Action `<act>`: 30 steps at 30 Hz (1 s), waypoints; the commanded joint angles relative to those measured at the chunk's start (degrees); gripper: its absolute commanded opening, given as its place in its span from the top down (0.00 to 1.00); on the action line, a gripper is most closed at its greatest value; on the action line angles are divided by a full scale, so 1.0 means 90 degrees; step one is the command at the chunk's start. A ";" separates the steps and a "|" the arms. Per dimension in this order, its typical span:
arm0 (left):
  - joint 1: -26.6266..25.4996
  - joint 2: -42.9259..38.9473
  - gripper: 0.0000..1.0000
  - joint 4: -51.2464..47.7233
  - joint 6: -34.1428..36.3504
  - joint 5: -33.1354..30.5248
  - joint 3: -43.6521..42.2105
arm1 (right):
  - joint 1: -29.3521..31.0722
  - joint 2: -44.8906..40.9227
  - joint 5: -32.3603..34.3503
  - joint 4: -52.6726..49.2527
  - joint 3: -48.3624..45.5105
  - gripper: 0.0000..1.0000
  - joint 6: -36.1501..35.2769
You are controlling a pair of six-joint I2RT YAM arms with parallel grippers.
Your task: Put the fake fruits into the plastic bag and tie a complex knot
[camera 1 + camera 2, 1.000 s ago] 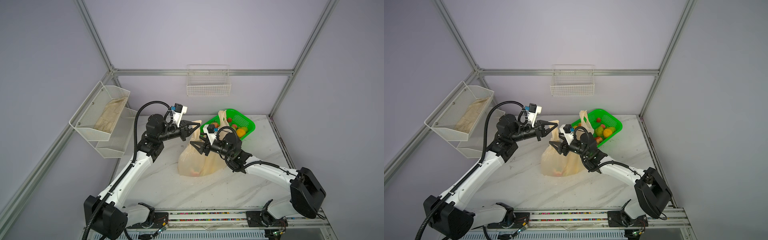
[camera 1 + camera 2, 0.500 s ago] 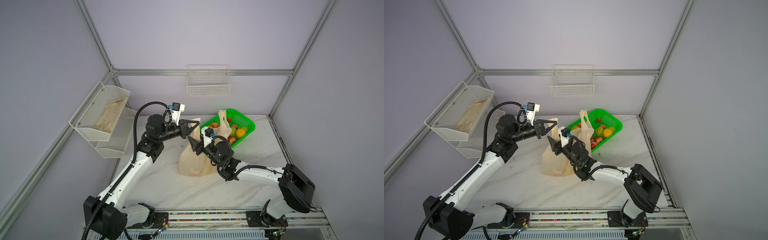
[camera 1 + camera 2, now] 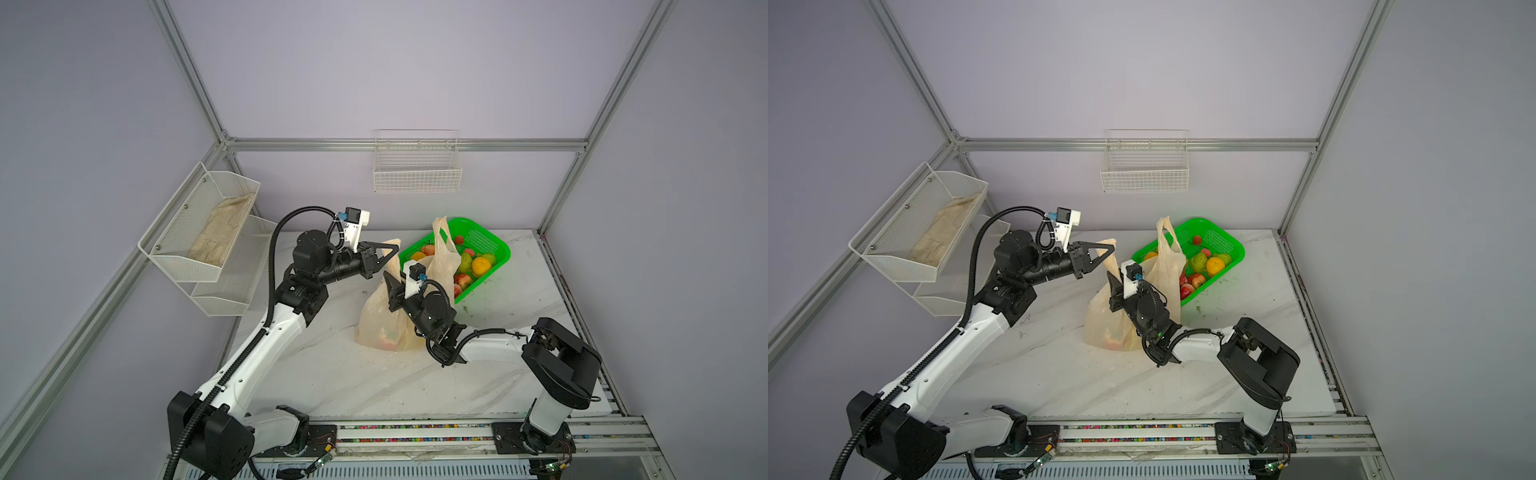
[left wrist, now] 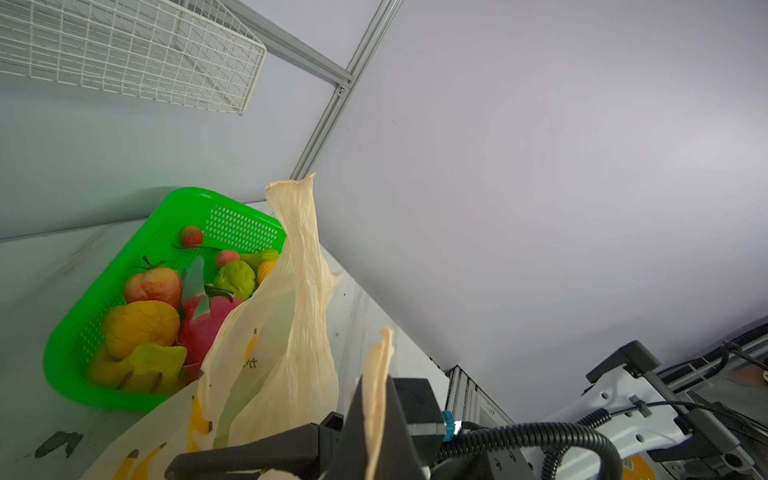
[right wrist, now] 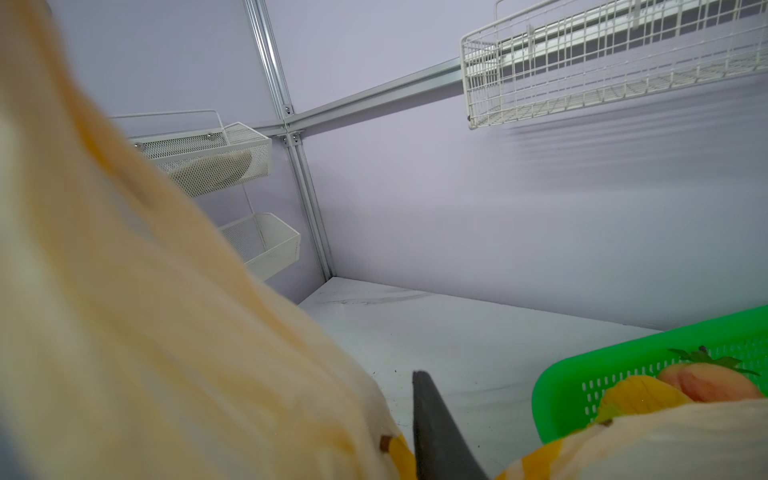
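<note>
- Counts: 2 arms, 2 claws, 1 plastic bag (image 3: 384, 320) with 2 handle loops, 1 green basket (image 3: 500, 249), 1 wire basket (image 3: 417, 183) on the back wall, 2 mesh bins (image 3: 195, 245) stacked on the side wall.
- Fake fruits (image 4: 153, 286): at least eight countable in the green basket from the left wrist view. One reddish fruit (image 3: 388, 343) shows through the film low in the bag.
- Fruit finish: glossy moulded plastic. Shapes include a round orange, a lumpy green one, a pink dragon-fruit shape with green scales, a small bumpy red one and yellow banana shapes.
- Bag: thin translucent cream film, crinkled, with yellow banana prints and dark lettering. It stands on the tabletop (image 3: 332, 374) just beside the green basket.
- Far handle loop (image 3: 440, 237): upright, free, bunched into a ropy strip. The two loops are apart, not tied.
- Left claw (image 3: 392, 249): fully closed, pinching the near handle loop (image 4: 376, 374) and holding it up.
- Right claw (image 3: 387, 280): at the bag's upper side, between the two loops. Only one dark finger (image 5: 432, 424) shows in the right wrist view and film hides the rest. Opening and grip can't be told.
- Green basket: rigid bright plastic with perforated walls.
- Wire basket: white open grid.
- Mesh bins: fine white mesh. The upper one holds a pale cloth-like piece (image 3: 220, 232).
- Tabletop: white, marble-veined.
</note>
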 commanded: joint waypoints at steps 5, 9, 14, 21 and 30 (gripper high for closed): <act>-0.0021 -0.0165 1.00 0.0363 -0.0117 -0.0016 -0.0157 | 0.0005 0.0263 0.0206 0.0088 -0.0168 0.62 -0.0102; -0.0006 -0.0129 1.00 0.0324 -0.0102 0.0011 -0.0146 | 0.0000 0.0397 0.0106 -0.0045 -0.0073 0.58 -0.0123; 0.0025 -0.0141 1.00 0.0248 -0.0030 -0.0047 -0.0137 | 0.0000 0.0082 -0.0142 -0.0262 -0.0110 0.58 -0.0217; 0.0133 -0.0121 1.00 0.0156 0.0099 -0.0123 -0.0132 | 0.0004 -0.0922 -0.0763 -0.1622 -0.0136 0.22 -0.0403; 0.0301 -0.0111 1.00 0.0156 0.0109 -0.0060 -0.0117 | 0.0000 -0.2428 -0.1125 -0.3671 -0.0155 0.03 -0.0739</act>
